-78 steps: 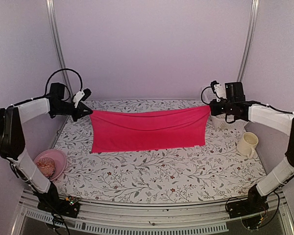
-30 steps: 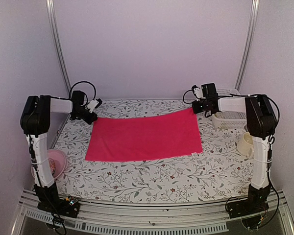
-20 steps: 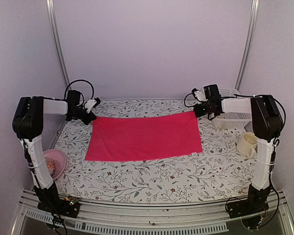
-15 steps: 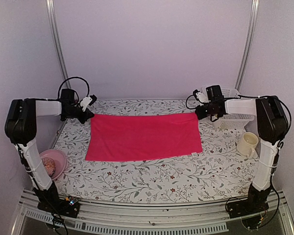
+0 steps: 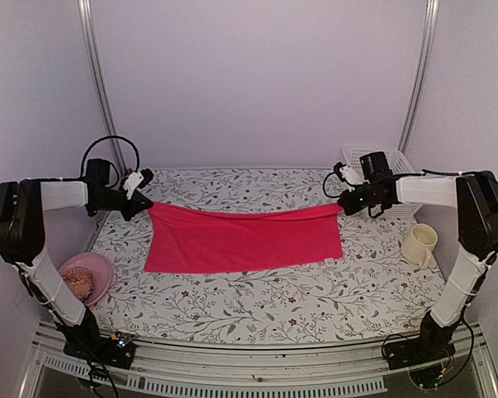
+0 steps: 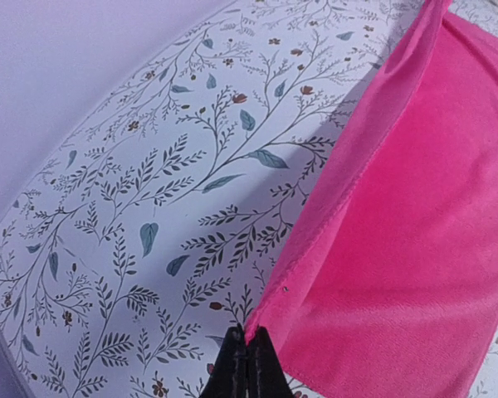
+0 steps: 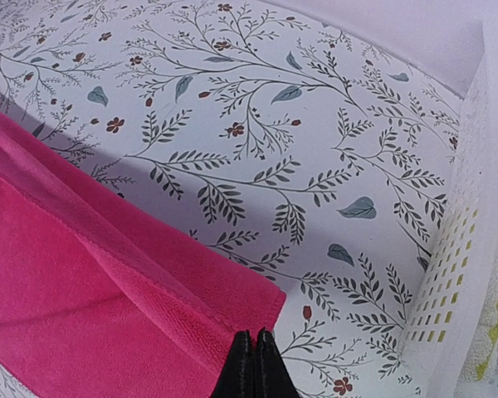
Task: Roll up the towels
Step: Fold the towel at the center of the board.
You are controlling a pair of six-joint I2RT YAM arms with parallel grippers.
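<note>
Pink towel [image 5: 245, 240]: far edge newly lifted; left hand [image 5: 143, 204], right hand [image 5: 342, 205] pinch its corners; rolling likely starting.

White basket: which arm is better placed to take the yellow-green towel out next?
Right. The white basket stands beside the right gripper, the yellow-green towel showing through its wall. The left gripper is across the table. Both are shut on the pink towel's far corners, so it must release first.
</note>
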